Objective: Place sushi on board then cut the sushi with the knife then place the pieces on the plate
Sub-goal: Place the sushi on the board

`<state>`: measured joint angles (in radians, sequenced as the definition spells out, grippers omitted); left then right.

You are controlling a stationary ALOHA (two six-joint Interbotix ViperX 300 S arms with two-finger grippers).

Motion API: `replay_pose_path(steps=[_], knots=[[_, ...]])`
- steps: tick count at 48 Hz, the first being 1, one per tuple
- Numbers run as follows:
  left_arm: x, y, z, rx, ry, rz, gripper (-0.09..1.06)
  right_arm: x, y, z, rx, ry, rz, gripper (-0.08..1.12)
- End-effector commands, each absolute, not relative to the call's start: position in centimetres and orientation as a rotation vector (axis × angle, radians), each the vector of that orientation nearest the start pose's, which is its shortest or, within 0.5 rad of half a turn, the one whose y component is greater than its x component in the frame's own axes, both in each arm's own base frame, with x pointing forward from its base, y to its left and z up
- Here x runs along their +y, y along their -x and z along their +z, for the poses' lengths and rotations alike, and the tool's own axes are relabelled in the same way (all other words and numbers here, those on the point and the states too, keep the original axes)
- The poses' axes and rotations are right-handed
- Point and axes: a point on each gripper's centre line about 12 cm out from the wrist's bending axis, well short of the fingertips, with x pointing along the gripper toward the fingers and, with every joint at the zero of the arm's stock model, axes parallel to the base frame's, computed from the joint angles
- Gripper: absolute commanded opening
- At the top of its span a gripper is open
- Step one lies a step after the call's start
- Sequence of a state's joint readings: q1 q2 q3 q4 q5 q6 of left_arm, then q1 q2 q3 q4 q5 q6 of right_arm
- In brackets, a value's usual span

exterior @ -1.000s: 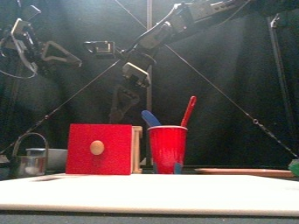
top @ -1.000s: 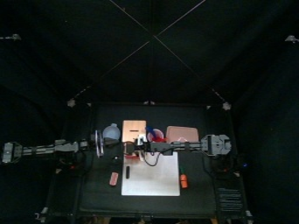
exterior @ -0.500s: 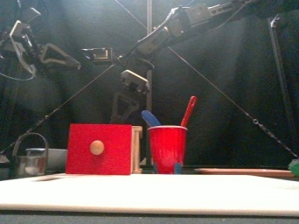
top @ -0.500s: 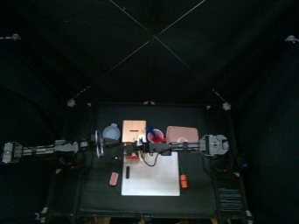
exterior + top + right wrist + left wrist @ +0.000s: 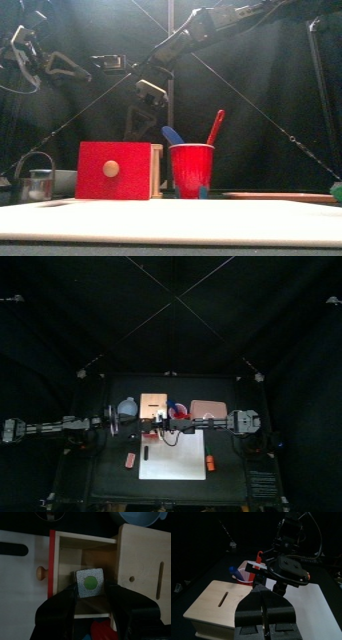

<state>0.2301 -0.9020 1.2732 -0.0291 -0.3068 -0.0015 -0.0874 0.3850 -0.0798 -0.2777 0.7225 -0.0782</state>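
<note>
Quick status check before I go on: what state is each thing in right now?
Drawer: open.
Sushi: in the drawer, below the right gripper.
Right gripper: open over sushi.
Left gripper: shut, empty, over the wooden box.
Red cup: upright, blue knife and red knife inside.

Pale wooden box (image 5: 137, 567): drawer standing open, its red front (image 5: 114, 170) fitted with a round knob (image 5: 42, 573); the open drawer lies directly below the right claw (image 5: 90, 588).
Blue-grey bowl (image 5: 139, 517): beside the box, left of the claw.
Red cup (image 5: 191, 168): just beside the box, below and right of the claw.
Metal cutter (image 5: 38, 184): wire handle, well left of the claw.
Orange-red toy (image 5: 131, 460): forward and left of the claw.
Second orange-red toy (image 5: 210, 463): forward and right of the claw.
</note>
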Motion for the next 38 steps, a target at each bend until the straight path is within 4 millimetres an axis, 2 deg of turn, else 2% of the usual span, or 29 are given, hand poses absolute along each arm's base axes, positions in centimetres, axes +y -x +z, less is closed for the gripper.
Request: replay_pose_path(steps=[1, 19, 26, 33, 38], knots=[[4.8, -19.5, 24.9, 0.041, 0.034, 0.243, 0.08, -6.9, -50.9, 24.1, 0.946, 0.33, -0.127, 0.72], [4.9, -19.5, 25.0, 0.037, 0.031, 0.251, 0.08, -6.6, -48.7, 29.5, 0.848, 0.346, -0.157, 0.72], [5.1, -19.5, 25.2, 0.032, 0.032, 0.259, 0.08, -6.0, -47.0, 32.0, 0.806, 0.348, -0.16, 0.72], [5.1, -19.5, 25.3, 0.029, 0.03, 0.26, 0.08, -4.5, -45.0, 34.2, 0.768, 0.341, -0.144, 0.72], [5.1, -19.6, 25.4, 0.027, 0.031, 0.26, 0.08, -3.7, -43.4, 34.9, 0.769, 0.32, -0.145, 0.72]])
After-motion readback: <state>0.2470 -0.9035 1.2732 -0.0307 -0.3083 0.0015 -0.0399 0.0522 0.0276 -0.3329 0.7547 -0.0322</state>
